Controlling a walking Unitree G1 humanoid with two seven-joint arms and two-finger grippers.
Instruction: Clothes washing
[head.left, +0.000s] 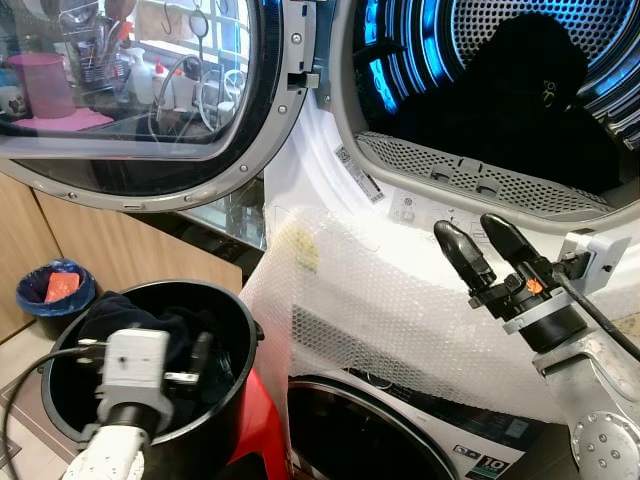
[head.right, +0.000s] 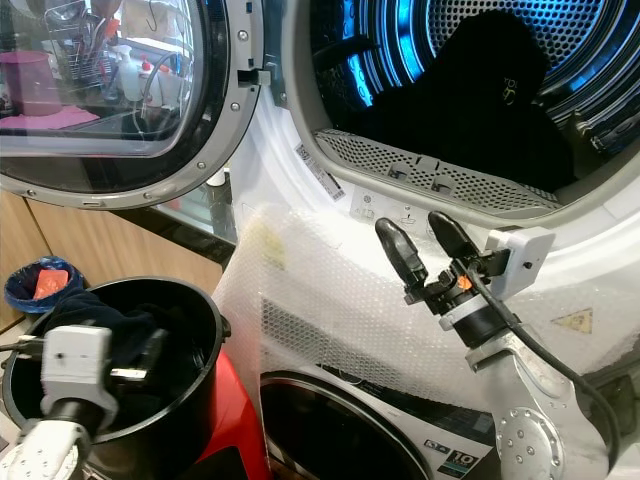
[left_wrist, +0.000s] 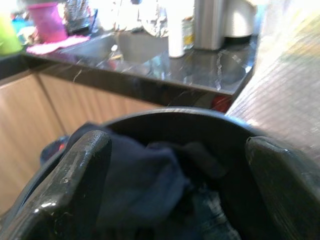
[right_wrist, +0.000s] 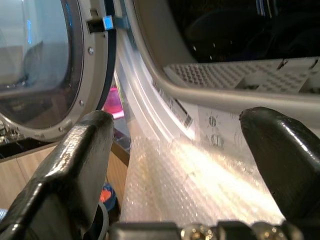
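Note:
A black bucket (head.left: 225, 400) stands low on my left with dark blue clothes (head.left: 125, 315) piled inside. My left gripper (left_wrist: 175, 175) hovers open just over the bucket, its fingers (left_wrist: 75, 180) straddling the dark clothes (left_wrist: 145, 185) without gripping them. The washing machine's drum (head.left: 520, 90) is open at upper right, lit blue, with a dark garment (head.left: 530, 80) lying inside. My right gripper (head.left: 480, 245) stands open and empty in front of the machine, just below the drum's rim (right_wrist: 235, 80).
The round glass door (head.left: 130, 90) is swung open to the left. Bubble wrap (head.left: 380, 300) covers the machine's front. A second machine's door (head.left: 360, 430) sits below. A blue bin (head.left: 55, 290) stands by the wooden cabinet. A dark countertop (left_wrist: 190, 70) holds bottles.

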